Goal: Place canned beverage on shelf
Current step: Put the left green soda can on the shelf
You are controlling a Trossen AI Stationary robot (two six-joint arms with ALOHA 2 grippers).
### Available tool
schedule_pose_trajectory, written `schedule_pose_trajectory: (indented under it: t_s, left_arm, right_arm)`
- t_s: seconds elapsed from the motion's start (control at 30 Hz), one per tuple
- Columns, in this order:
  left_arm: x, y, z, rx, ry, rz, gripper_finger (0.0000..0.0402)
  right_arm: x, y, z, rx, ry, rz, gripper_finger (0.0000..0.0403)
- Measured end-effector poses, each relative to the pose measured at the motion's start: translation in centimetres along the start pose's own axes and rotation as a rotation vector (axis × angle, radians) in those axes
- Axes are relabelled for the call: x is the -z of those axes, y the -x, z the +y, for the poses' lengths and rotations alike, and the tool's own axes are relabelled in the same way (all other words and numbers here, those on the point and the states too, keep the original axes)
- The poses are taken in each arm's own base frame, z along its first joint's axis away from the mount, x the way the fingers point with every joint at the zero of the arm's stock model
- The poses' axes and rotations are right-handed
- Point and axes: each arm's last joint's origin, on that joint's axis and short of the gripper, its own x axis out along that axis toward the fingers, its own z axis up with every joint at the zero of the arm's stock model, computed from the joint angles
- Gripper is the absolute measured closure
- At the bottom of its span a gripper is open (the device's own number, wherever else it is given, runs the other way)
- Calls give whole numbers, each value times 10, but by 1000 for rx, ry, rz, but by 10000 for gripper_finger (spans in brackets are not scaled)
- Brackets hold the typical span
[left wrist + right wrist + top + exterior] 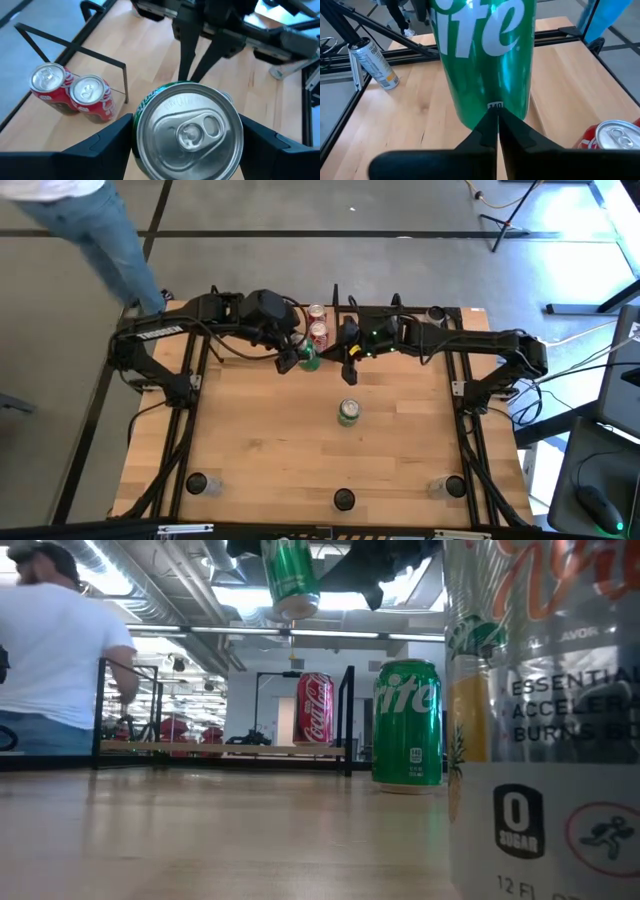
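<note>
Held a green can clamped between the left gripper's fingers, lifted clear of the table so as to pass over the shelf rail. Just beside it, on that shelf, stood two red cans, leaving free board for one more. Waited close opposite with fingers pressed together, empty: the right gripper. Farther from the shelf stood a second green can, unclaimed on the table.

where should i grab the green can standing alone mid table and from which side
Grip the green can around its curved side wall at mid height, with the end effector coming in level from the side. It stands upright and alone, so the wall is open to both fingers, and its flat lid offers no hold.
</note>
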Motion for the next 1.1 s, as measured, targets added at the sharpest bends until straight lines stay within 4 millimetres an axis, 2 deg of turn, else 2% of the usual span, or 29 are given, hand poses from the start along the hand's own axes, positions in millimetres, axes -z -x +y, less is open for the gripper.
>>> schedule_pose_trajectory:
  t_s: [0.33, 0.47, 0.57, 0.8, 1.1]
  left_arm:
    - [-2, -6, 8, -47, -41, 10, 134]
    - [6, -6, 20, -119, -96, 119, 134]
    - [5, -6, 32, -154, -136, 134, 134]
    - [10, -22, 77, -178, -191, 203, 134]
    - [17, -66, 138, -103, -183, 214, 134]
  right_arm:
    - [-1, 1, 0, 3, -1, -14, 395]
    - [-11, 23, 5, 9, 11, -55, 395]
    - [-19, 43, 9, 28, 24, -102, 395]
    - [-21, 67, 10, 177, 56, -86, 395]
    - [-14, 69, 9, 215, 50, -19, 395]
